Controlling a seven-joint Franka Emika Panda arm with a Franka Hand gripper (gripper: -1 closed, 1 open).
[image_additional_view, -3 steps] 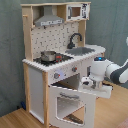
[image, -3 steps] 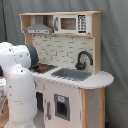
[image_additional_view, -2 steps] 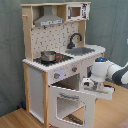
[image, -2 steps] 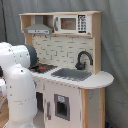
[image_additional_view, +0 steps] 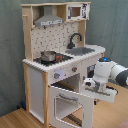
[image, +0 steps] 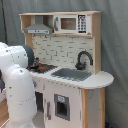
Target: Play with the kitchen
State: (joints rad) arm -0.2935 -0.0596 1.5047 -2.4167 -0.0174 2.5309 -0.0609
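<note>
The kitchen (image_additional_view: 60, 65) stands against a grey curtain (image: 115, 40). Its oven door (image_additional_view: 70, 102) hangs open below the knobs (image_additional_view: 65, 73) — likely so the arm can reach in. The gripper (image_additional_view: 89, 84) is by the door's top edge; I cannot tell if its claw is spread. A pot (image_additional_view: 48, 56) sits on the stovetop, left of the sink (image_additional_view: 80, 51) — out of the way.

In the second exterior view, the open oven door (image_additional_view: 72, 102) blocks the kitchen (image_additional_view: 55, 60) front; the gripper (image_additional_view: 89, 84) crowds its right edge.
</note>
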